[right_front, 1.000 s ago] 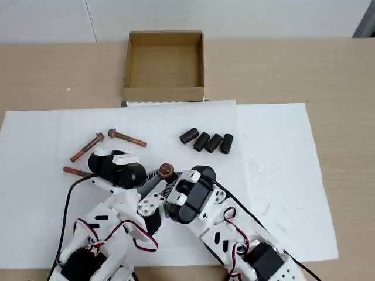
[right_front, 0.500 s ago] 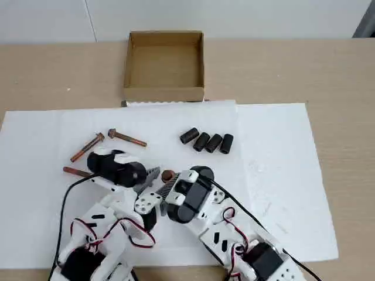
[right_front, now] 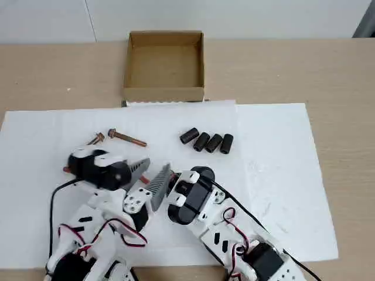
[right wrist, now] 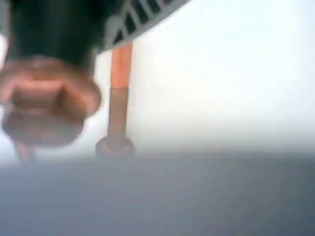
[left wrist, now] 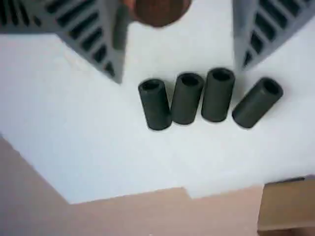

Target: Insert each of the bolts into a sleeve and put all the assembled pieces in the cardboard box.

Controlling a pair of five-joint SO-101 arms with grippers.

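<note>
While the left gripper (right_front: 158,164) is gaping wide, empty, four sleeves (left wrist: 187,98) are lying beyond it. The right gripper (right_front: 173,175) is seemingly clamping a bolt (right wrist: 49,103).

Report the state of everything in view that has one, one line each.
cardboard box: open on top, empty.
sleeves: four lying in a row on the paper, bores empty.
left gripper: open.
right gripper: shut on the held bolt.
held bolt: gripped, a sleeve on it.
loose bolts: lying on the paper, no sleeves on them.
</note>
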